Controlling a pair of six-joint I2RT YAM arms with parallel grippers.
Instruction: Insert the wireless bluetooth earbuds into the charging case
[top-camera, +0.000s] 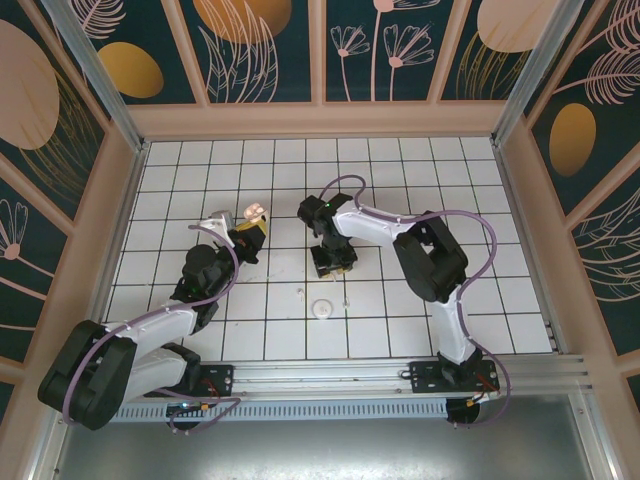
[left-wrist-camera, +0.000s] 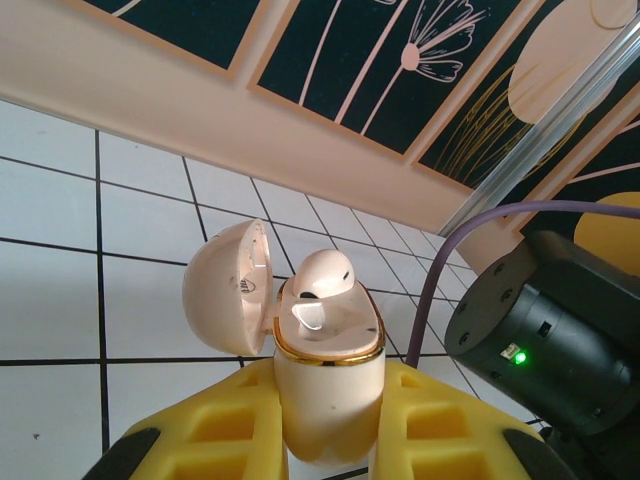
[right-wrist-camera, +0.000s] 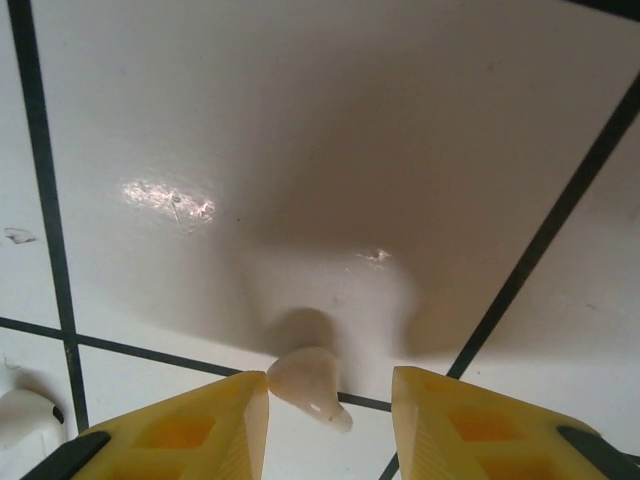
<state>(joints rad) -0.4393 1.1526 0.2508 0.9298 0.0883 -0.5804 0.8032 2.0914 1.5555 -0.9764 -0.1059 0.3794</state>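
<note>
Left gripper (top-camera: 250, 230) clamped on the base of the charging case (left-wrist-camera: 328, 395), held upright above the table (right-wrist-camera: 300, 150), lid swung open, one earbud (left-wrist-camera: 322, 278) seated inside. Right gripper (right-wrist-camera: 330, 400) low over the tiles, jaws partly apart, straddling the second earbud (right-wrist-camera: 303, 380), which lies on the table unclamped.

Open charging case (left-wrist-camera: 328, 385) upright, one earbud (left-wrist-camera: 322, 275) seated
</note>
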